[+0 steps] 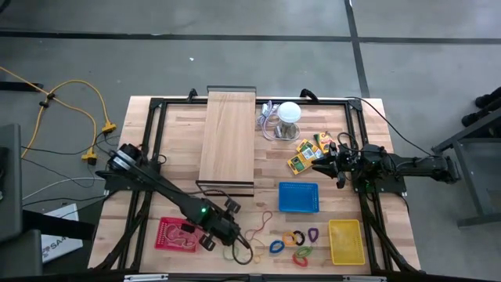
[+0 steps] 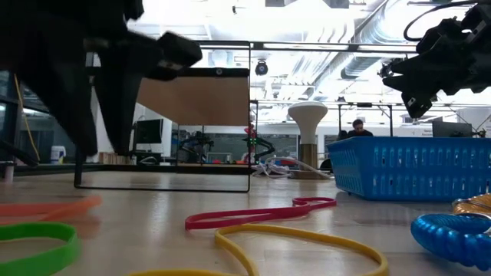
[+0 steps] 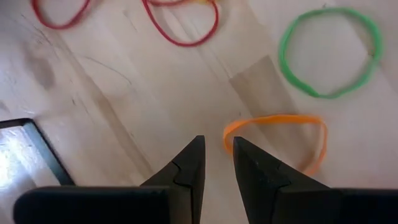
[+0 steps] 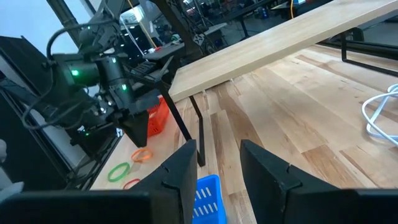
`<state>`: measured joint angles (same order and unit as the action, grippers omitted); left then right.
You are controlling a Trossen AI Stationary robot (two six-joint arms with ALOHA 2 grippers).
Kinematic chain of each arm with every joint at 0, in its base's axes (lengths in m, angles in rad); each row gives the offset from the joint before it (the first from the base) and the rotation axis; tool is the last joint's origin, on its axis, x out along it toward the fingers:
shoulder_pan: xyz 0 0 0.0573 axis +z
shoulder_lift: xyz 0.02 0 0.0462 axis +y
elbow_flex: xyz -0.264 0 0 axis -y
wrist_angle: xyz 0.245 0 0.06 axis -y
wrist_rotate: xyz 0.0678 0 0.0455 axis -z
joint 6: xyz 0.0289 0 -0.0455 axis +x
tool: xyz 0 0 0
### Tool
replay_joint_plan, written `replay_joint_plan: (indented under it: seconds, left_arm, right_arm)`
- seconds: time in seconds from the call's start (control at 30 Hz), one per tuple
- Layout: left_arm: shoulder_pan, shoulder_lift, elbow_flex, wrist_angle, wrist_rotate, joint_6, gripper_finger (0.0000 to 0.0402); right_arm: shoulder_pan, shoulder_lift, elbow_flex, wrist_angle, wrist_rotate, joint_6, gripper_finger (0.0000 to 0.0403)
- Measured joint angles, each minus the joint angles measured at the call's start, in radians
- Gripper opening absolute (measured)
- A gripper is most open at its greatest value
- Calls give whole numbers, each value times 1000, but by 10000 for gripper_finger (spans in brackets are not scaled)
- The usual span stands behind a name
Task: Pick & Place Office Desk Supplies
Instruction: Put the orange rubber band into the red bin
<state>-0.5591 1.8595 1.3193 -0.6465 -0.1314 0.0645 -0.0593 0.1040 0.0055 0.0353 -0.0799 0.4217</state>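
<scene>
Three trays sit on the wooden counter (image 1: 235, 196) in the lower half of the high view: a blue mesh basket (image 1: 299, 197) at lower centre-right, which looks empty, a yellow basket (image 1: 347, 241) at lower right, also showing nothing inside, and a red tray (image 1: 178, 233) at lower left, whose contents cannot be made out. The loose supplies lie between the red tray and the yellow basket along the bottom edge: thin rubber bands (image 1: 258, 223), among them a green band (image 3: 329, 51) and an orange band (image 3: 277, 140) seen from the left wrist, and coloured loop clips (image 1: 295, 239) just left of the yellow basket. The yellow-orange printed packs (image 1: 307, 153) lie at right of centre, above the blue basket. The left end effector (image 1: 237, 239) hangs low over the rubber bands at bottom centre, its fingers slightly spread with a narrow gap and nothing between them, their tips just beside the orange band. The right end effector (image 1: 327, 162) hovers beside the printed packs, fingers apart and empty.
</scene>
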Motion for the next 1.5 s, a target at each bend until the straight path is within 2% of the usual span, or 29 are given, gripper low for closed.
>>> replay_joint_plan:
  seconds: [0.87, 1.5]
  left_arm:
    - [3, 84, 0, 42, 14, 12, 76]
    - [3, 100, 2, 43, 37, -10, 6]
  right_arm:
    - [0, 0, 0, -1, 1, 0, 111]
    - [0, 0, 0, -1, 0, 0, 111]
